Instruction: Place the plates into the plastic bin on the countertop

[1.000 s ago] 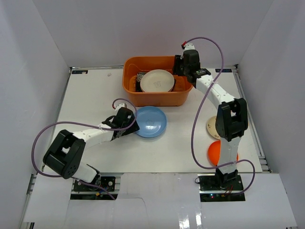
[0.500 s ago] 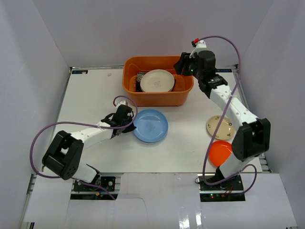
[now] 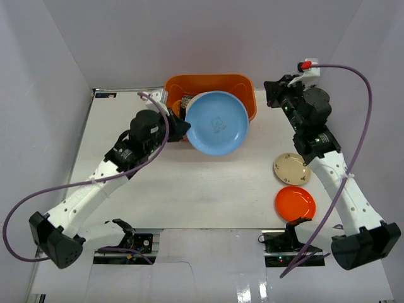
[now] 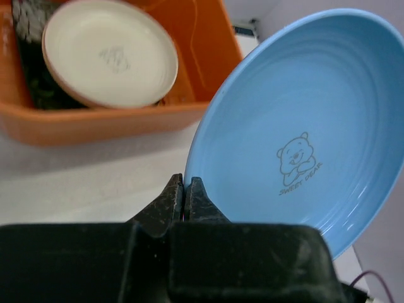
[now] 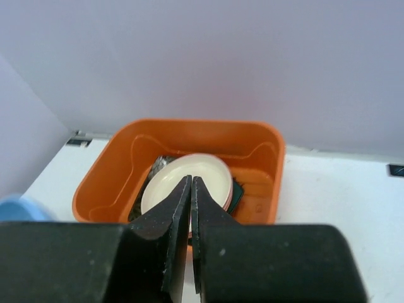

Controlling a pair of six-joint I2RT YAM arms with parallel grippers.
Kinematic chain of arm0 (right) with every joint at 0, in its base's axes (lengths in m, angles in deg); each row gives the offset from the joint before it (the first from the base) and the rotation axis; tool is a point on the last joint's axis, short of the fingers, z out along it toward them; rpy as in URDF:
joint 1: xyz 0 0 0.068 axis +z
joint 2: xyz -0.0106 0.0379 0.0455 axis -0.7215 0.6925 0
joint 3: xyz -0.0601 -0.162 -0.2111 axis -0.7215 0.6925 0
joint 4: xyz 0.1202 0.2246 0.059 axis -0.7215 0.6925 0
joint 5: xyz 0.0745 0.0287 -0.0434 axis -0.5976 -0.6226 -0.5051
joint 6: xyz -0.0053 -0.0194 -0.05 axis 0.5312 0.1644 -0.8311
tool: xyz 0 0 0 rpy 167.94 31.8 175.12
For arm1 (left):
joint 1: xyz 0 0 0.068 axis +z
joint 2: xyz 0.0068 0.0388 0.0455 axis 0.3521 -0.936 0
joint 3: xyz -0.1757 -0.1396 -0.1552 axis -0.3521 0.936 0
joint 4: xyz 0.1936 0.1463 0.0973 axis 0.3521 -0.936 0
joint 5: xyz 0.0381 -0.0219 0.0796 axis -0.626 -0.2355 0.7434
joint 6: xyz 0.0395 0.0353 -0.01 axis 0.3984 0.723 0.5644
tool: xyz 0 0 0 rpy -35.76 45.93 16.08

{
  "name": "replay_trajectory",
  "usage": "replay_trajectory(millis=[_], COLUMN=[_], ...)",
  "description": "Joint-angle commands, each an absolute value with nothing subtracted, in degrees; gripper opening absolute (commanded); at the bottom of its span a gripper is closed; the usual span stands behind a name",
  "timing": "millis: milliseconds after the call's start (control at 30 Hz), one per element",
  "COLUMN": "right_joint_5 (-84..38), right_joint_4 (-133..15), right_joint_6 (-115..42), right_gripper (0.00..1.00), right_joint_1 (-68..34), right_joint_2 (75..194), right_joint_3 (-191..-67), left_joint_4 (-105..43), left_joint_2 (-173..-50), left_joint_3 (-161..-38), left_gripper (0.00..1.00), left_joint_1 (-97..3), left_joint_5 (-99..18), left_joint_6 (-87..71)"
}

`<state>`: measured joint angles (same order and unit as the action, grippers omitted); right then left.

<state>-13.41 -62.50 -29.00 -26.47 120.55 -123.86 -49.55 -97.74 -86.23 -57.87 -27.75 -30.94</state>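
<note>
The left gripper [image 4: 185, 187] has its fingers pinched tight on the rim of the light blue plate [image 4: 303, 126], which hangs at centre top of the overhead view, overlapping the plastic bin [image 3: 208, 79]. A cream plate [image 4: 110, 53] lies inside. The step in hand looks like carrying this plate in; next it likely needs lowering onto the cream plate, then release. The right gripper [image 5: 191, 189], closed on nothing, hovers at upper right. 2 plates, the beige plate [image 3: 291, 168] and the orange plate [image 3: 295, 203], sit on the countertop [image 3: 189, 189] at lower right.
</note>
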Motion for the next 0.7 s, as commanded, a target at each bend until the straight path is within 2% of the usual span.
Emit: replay_trajectory(millis=[0,100,200,367,533,667], right_joint_5=[-5.97,-4.12,-4.90,-6.49,-8.16,-8.16], right_joint_4=[-65.23,-64.97,-63.83,-60.83,-59.87,-59.78], right_joint_6=[-32.35,-33.58,-34.03,-34.38,-34.03,-33.76], right_gripper=[0.08,0.08,0.10,0.14,0.16,0.20], right_joint_1=[-26.75,-26.84,-26.84,-26.93,-27.02,-27.10], right_joint_2=[114.12,109.72,108.83,109.01,111.98,114.98], right_joint_3=[-124.45,-124.01,-123.13,-121.72,-121.45,-120.93], left_joint_4=[-52.72,-53.68,-55.96,-59.66,-63.96,-66.34], left_joint_2=[-107.17,-118.07,-129.67,-146.18,-157.63,-163.71], left_joint_3=[-99.55,-111.30,-123.51,-138.76,-154.46,-158.82], left_gripper=[0.00,0.00,0.00,0.00,0.00,0.00], left_joint_1=[-57.53,-56.74,-53.32,-47.70,-44.61,-44.26], left_joint_5=[-24.53,-24.62,-28.39,-27.34,-29.37,-29.10], left_joint_6=[-28.88,-26.68,-26.59,-25.53,-26.06,-23.95])
